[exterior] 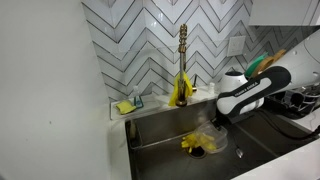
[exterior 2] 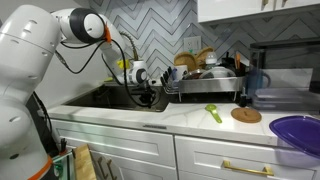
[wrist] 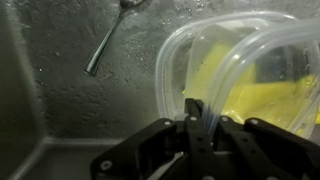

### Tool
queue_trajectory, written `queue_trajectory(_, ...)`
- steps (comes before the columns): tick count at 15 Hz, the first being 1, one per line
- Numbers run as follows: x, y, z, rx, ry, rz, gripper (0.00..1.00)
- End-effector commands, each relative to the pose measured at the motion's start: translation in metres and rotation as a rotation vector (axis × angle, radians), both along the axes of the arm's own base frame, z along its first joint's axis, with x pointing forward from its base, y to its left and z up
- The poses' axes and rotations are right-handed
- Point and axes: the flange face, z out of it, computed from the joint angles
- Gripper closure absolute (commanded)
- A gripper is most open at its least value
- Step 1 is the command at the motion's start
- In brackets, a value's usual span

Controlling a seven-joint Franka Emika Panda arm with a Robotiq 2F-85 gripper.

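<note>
Gripper (wrist: pixel 195 110), we note, pinches the clear plastic tub (wrist: pixel 228 62) by its thin near rim: light, flexible, likely wet-slippery.

**Pretty sure we're looking at a home kitchen**

A chevron tile backsplash (exterior: pixel 150 30) is running up the wall behind a stainless sink (exterior: pixel 150 135), and a brass faucet (exterior: pixel 183 55) is standing over the basin. A sponge caddy (exterior: pixel 127 105) is sitting on the ledge beside it. In an exterior view, a dish rack (exterior 2: pixel 205 80) packed with dishes is taking up the white counter (exterior 2: pixel 190 122), along with a green utensil (exterior 2: pixel 214 113), a round wooden board (exterior 2: pixel 245 115) and a purple bowl (exterior 2: pixel 298 130). White cabinets (exterior 2: pixel 130 150) with a gold drawer pull (exterior 2: pixel 247 168) are sitting underneath, and upper cabinets (exterior 2: pixel 255 8) are hanging above. Down in the basin, a spoon (wrist: pixel 108 40) and a clear plastic container (wrist: pixel 180 70) are lying on wet steel.
</note>
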Motion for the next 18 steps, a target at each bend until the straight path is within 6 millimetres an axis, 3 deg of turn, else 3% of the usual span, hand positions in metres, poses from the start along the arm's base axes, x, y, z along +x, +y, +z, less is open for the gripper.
queue_trajectory(1,-0.015,0.000,0.002,0.084,-0.022,0.021,0.99)
queue_trajectory(3,-0.020,0.002,-0.002,0.098,-0.019,0.025,0.69)
queue_trajectory(8,-0.021,-0.004,0.001,0.087,-0.015,0.019,0.33)
queue_trajectory(12,-0.021,-0.002,0.016,0.090,0.020,-0.036,0.02)
queue_trajectory(18,-0.055,0.034,0.041,0.087,0.210,-0.001,0.00)
